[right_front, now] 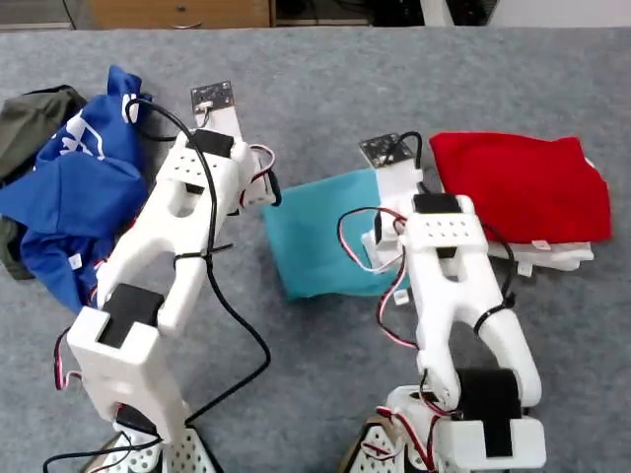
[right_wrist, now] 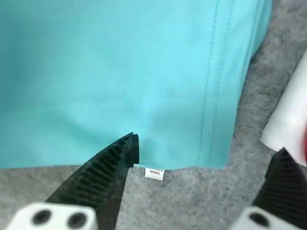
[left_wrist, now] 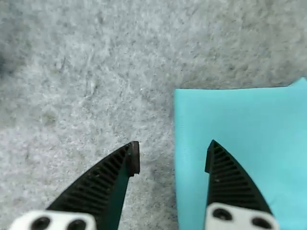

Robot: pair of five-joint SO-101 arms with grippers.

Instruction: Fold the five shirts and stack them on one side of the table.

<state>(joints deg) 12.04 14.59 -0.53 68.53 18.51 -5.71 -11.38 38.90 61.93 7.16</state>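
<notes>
From the high view, the teal shirt point(right_front: 320, 241) lies folded into a flat rectangle on the grey table point(right_front: 325, 89), between my two arms. Just beside it, on the right arm's side, a folded red shirt point(right_front: 523, 187) sits on a white shirt point(right_front: 562, 258). I take that for the stack. Well apart from the teal shirt, beyond the left arm, a blue shirt point(right_front: 79, 187) and a dark green shirt point(right_front: 30, 118) lie crumpled together.

In the left wrist view, my left gripper point(left_wrist: 173, 153) hangs open and empty. It straddles the teal shirt's point(left_wrist: 249, 124) straight side edge, near a corner, with one jaw over cloth and one over table.

In the right wrist view, my right gripper point(right_wrist: 207, 148) is spread wide with nothing in it, over the teal shirt's point(right_wrist: 120, 72) stitched hem. A small label point(right_wrist: 154, 173) pokes out from under that hem.

I judge this cloth light, limp and not slippery. Lifted by one corner, it would sag and the fold would open. I would pinch every layer at two corners of one edge, one claw on each.
</notes>
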